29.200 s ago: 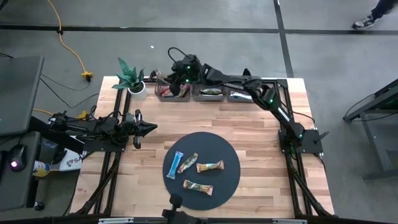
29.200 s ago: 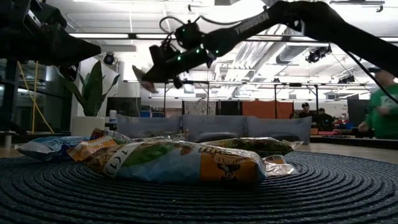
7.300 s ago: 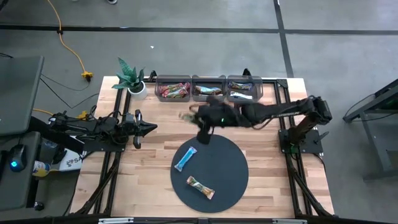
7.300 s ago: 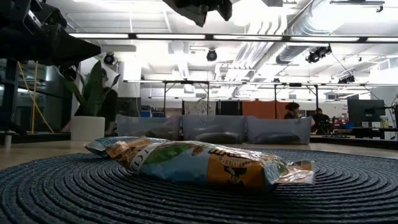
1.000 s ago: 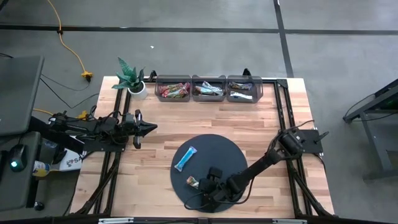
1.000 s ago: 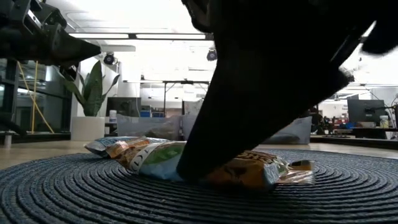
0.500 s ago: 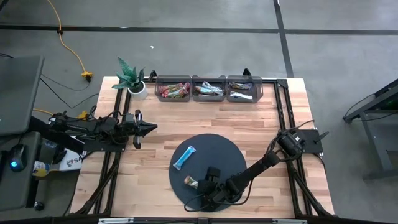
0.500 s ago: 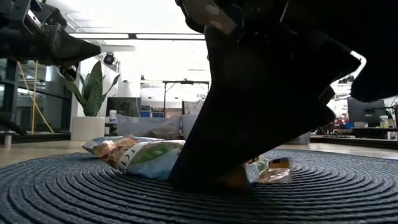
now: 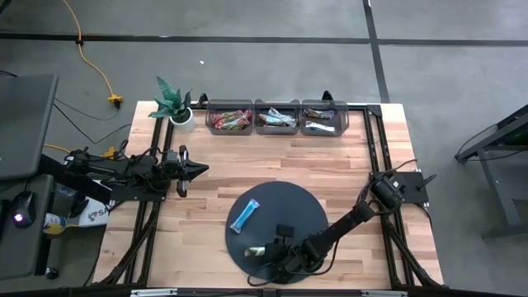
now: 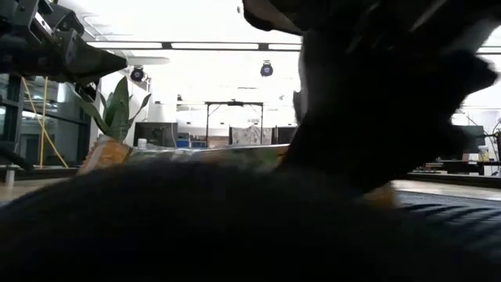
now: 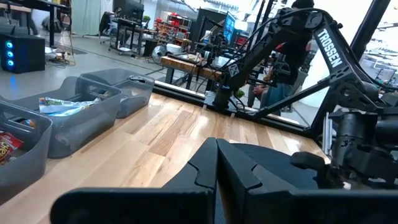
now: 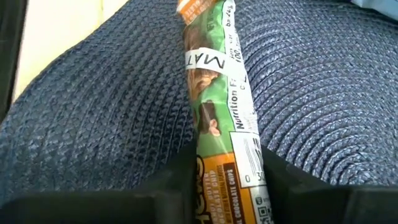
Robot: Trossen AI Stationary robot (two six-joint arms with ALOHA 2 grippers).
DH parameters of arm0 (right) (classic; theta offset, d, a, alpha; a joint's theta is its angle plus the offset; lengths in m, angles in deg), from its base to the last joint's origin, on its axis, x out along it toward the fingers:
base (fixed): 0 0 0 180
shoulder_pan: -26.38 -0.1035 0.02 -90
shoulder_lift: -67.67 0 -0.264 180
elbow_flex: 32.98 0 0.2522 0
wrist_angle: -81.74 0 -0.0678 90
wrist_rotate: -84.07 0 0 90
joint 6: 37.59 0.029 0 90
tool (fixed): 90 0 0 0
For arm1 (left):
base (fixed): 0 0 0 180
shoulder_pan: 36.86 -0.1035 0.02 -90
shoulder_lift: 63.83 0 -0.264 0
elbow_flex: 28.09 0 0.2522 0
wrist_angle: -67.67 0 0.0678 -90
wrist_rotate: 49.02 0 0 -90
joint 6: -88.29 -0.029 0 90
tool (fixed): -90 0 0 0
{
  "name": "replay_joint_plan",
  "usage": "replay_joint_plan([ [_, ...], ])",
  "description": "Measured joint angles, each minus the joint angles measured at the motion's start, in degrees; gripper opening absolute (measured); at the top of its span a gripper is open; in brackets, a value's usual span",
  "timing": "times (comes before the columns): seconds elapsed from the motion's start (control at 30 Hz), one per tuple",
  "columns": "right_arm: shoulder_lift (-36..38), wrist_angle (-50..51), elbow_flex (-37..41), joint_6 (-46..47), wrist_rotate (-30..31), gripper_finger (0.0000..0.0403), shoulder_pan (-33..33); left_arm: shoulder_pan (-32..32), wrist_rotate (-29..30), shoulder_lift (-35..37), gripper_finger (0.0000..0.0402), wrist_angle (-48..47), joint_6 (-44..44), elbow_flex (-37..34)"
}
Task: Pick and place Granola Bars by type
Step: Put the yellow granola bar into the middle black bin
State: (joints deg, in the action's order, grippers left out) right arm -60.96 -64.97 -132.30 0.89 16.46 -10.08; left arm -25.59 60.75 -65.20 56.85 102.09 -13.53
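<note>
Right gripper (image 9: 268, 251) grips the green bar on the mat

Its fingers (image 12: 177, 180) are clamped on the green-brown granola bar (image 12: 217, 118), which a moment ago lay flat and now tilts up at the round dark mat's (image 9: 305, 210) near edge; the light blue bar (image 9: 245, 214) remains on the mat. Left gripper (image 9: 183, 170) waits beside the mat, fingers together, empty.

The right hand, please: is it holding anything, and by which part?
Yes. The right hand grips the green-and-orange granola bar at one end, over the dark round mat. The left hand holds nothing.
</note>
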Motion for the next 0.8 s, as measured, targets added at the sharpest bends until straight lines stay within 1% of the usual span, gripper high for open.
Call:
replay_joint_plan([
  [0.17,1.6,0.1,0.2,0.0,0.5,0.0086,-0.6,0.0,0.0,0.0,0.0001,0.0,0.0,0.0],
  [0.33,3.3,1.9,0.4,-1.0,1.5,0.0083,-0.4,0.0,0.0,0.0,0.0001,0.0,0.0,0.0],
  [0.43,3.9,1.8,0.4,-1.3,0.9,0.0083,0.2,0.0,0.0,0.0,0.0001,0.0,0.0,0.0],
  [0.57,3.9,1.6,0.4,-1.2,-1.9,0.0082,1.1,0.0,0.0,0.0,0.0001,0.0,0.0,0.0],
  [0.8,4.1,1.0,0.3,-1.2,-2.8,0.0082,1.6,0.0,0.0,0.0,0.0001,0.0,0.0,0.0],
])
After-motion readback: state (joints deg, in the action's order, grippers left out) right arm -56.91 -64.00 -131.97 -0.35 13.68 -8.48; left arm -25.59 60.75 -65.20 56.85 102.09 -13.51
